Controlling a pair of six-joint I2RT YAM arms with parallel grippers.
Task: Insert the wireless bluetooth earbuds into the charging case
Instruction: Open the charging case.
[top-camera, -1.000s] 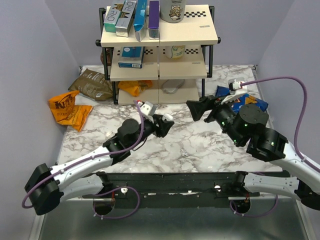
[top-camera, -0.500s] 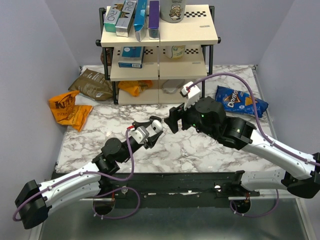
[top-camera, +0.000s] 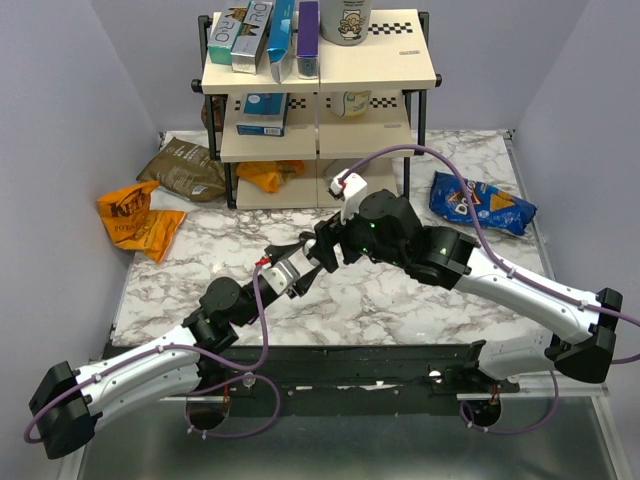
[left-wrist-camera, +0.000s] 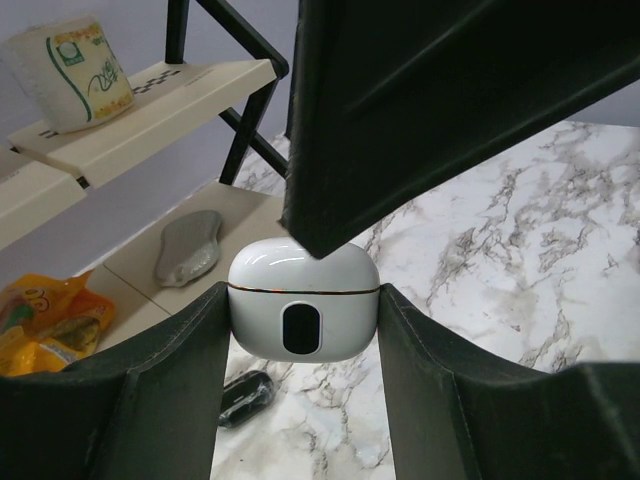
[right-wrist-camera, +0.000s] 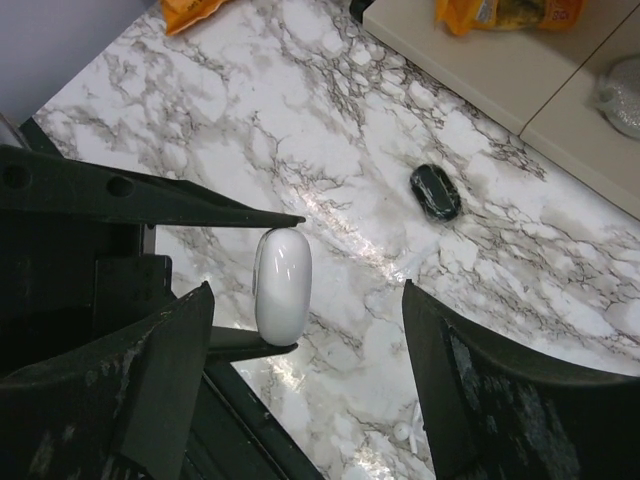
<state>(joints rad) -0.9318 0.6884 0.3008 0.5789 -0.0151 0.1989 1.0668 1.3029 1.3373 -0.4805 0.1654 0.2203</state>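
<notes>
- The left gripper (left-wrist-camera: 303, 335) holds a white case (left-wrist-camera: 303, 312) above the marble table (right-wrist-camera: 330, 90). Its jaws are partly closed, pressing the case's two ends.
- The white case's long axis runs straight across from finger to finger. Its seam is level and its dark oval window faces the wrist camera.
- The right gripper (right-wrist-camera: 308, 295) hangs over the white case with its jaws wide, gripping nothing.
- The charging case (right-wrist-camera: 435, 192), closed, lies flat on the marble near the shelf rack (top-camera: 320, 80). In the right wrist view its long axis runs diagonally.
</notes>
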